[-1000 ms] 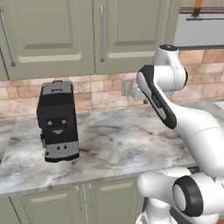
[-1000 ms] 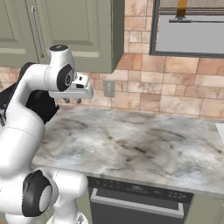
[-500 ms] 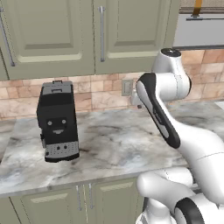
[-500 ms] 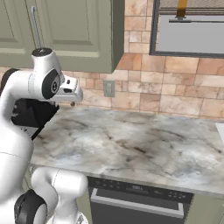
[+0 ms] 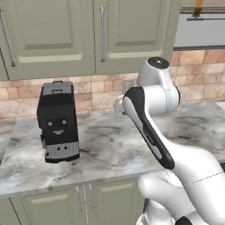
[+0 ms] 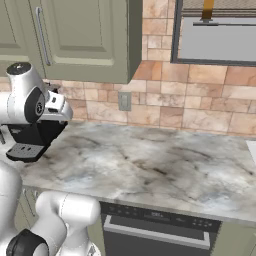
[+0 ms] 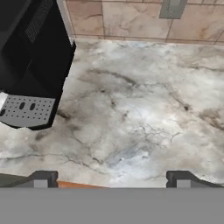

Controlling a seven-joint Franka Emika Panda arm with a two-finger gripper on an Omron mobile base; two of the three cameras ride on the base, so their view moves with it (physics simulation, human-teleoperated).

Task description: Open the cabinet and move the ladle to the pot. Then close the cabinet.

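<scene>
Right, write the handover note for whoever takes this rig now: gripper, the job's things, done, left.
Gripper: open, holding nothing, hovering over the marble counter beside the black coffee machine.
Cabinet: door shut; the gripper is well below its bar handle.
Done: nothing I can confirm.
Left: open the cabinet, move the ladle to the pot, close the cabinet.
</scene>
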